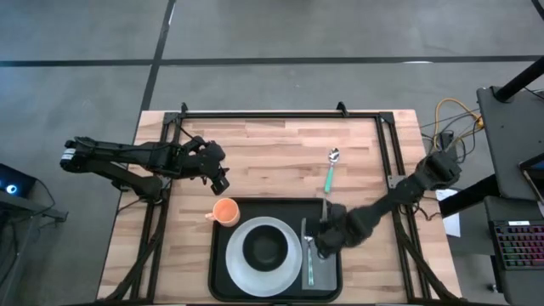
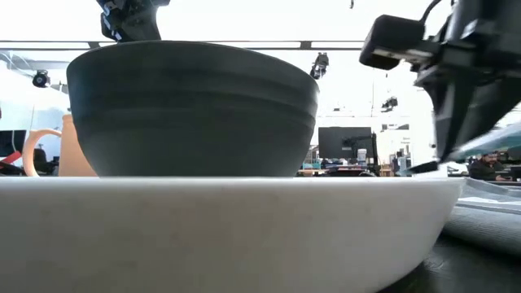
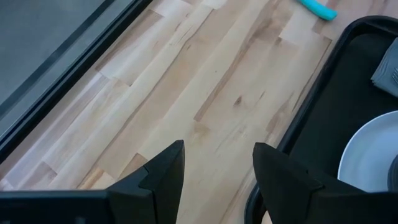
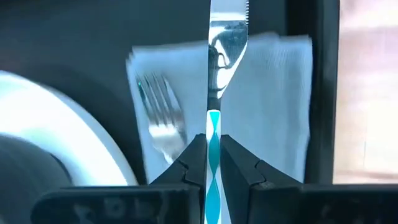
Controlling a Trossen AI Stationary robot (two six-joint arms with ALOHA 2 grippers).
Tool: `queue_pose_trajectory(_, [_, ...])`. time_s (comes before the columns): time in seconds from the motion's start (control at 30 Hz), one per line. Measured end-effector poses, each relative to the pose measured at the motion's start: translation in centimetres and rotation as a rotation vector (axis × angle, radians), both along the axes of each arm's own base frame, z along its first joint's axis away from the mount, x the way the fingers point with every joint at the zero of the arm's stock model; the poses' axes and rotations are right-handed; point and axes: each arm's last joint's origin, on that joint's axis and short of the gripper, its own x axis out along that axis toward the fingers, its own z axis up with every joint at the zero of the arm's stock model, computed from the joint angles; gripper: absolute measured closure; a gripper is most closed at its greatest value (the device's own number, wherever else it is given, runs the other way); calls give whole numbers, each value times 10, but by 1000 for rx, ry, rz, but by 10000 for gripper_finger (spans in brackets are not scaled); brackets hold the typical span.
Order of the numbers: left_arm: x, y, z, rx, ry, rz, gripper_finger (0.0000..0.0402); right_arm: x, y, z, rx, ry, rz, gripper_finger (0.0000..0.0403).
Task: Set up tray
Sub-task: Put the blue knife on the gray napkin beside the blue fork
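The black tray [image 1: 272,207] lies at the table's near edge. It carries a white plate [image 1: 255,265] with a dark bowl [image 1: 267,247], and a grey napkin [image 4: 273,93] with a fork [image 4: 157,112] on it. An orange cup [image 1: 224,211] stands at the tray's far left corner. My right gripper [image 1: 320,240] is over the napkin, shut on a knife [image 4: 227,37] with a teal handle. My left gripper [image 1: 221,180] hangs open above bare wood just beyond the cup. A teal-handled spoon [image 1: 331,170] lies on the table beyond the tray. My right gripper pinches the knife's teal handle [image 4: 213,134] between its two fingers. It comes slanting down from the table's far right. The blade runs on past the fingertips over the napkin, beside the fork. Whether the blade touches the napkin I cannot tell.
Black frame rails [image 1: 280,115] run along the table's far edge and down both sides. Bare wood [image 1: 272,153] lies between the far rail and the tray. In the low view the plate [image 2: 228,228] and bowl [image 2: 191,114] block most of the sight.
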Motion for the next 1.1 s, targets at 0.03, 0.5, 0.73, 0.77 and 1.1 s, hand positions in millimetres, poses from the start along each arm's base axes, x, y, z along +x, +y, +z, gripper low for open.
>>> queue_pose_trajectory(0.03, [0, 0, 0, 0, 0, 0, 231, 0, 5, -1, 3, -1, 13, 381])
queue_pose_trajectory(0.5, [0, 0, 0, 0, 0, -1, 231, 13, 43, -14, 31, 4, 117, 380])
queue_pose_trajectory(0.73, [0, 0, 0, 1, 1, -2, 231, 19, 49, -34, 69, 72, 89, 380])
queue_pose_trajectory(0.77, [0, 0, 0, 1, 1, -2, 231, 20, 50, -34, 73, 62, 98, 380])
queue_pose_trajectory(1.1, [0, 0, -1, 1, 6, -2, 231, 23, 53, -27, 117, 22, 117, 353])
